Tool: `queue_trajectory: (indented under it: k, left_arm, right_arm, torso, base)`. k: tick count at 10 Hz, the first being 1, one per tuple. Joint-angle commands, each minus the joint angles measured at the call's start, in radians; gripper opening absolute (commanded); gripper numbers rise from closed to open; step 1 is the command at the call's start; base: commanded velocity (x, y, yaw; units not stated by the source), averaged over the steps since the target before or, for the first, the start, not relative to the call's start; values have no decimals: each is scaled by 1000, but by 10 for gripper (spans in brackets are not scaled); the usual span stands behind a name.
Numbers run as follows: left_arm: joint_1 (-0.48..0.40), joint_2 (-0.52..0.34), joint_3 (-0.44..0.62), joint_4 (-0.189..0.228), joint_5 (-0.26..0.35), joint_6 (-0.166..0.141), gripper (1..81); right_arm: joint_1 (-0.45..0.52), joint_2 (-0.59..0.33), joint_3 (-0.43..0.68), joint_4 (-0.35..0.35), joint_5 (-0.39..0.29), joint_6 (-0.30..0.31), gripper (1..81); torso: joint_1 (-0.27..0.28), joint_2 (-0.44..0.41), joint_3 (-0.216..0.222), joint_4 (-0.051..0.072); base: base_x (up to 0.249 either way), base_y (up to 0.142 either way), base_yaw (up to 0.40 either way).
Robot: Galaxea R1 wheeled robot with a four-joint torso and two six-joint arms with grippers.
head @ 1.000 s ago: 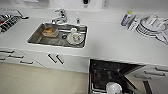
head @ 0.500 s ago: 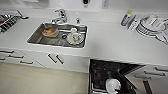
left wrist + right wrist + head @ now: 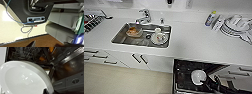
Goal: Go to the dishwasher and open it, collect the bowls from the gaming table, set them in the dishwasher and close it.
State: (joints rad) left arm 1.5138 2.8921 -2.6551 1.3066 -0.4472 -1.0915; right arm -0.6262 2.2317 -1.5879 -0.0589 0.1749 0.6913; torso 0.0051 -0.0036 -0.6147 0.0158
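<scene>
The dishwasher stands open under the counter at the lower right of the head view, its inside dark. A white bowl hangs over that opening, with my right gripper shut on its rim; the arm reaches in from the lower right. In the right wrist view the bowl looms large and tilted in front of the wire rack, with the steel inner door beside it. My left gripper hangs low by the robot's base, over a cream and brown floor. The gaming table is out of view.
A steel sink holds a brownish bowl and a white plate with a cup, below a tap. A bottle and stacked white dishes stand on the counter. White cabinet doors stand left of the dishwasher.
</scene>
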Motion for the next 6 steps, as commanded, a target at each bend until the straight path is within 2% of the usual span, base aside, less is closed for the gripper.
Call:
queue_trajectory:
  k: [1,3,4,5,6]
  left_arm:
    - [56,-6,-3,25,44,7,811]
    - [56,1,-3,25,47,10,811]
    - [56,9,-5,19,51,7,811]
    - [46,23,-9,11,108,4,811]
    - [32,42,-14,10,187,-1,811]
  right_arm:
    - [134,-68,66,-2,-32,28,811]
    - [147,-73,77,-19,-77,27,811]
    - [173,-94,80,-38,-161,25,811]
    - [200,-126,108,-62,-292,21,811]
    - [200,-183,143,-82,-391,17,811]
  torso:
    - [0,0,0,0]
    - [0,0,0,0]
    - [0,0,0,0]
    - [0,0,0,0]
    - [0,0,0,0]
  base:
    - [0,0,0]
    - [0,0,0]
    - [0,0,0]
    - [0,0,0]
    - [0,0,0]
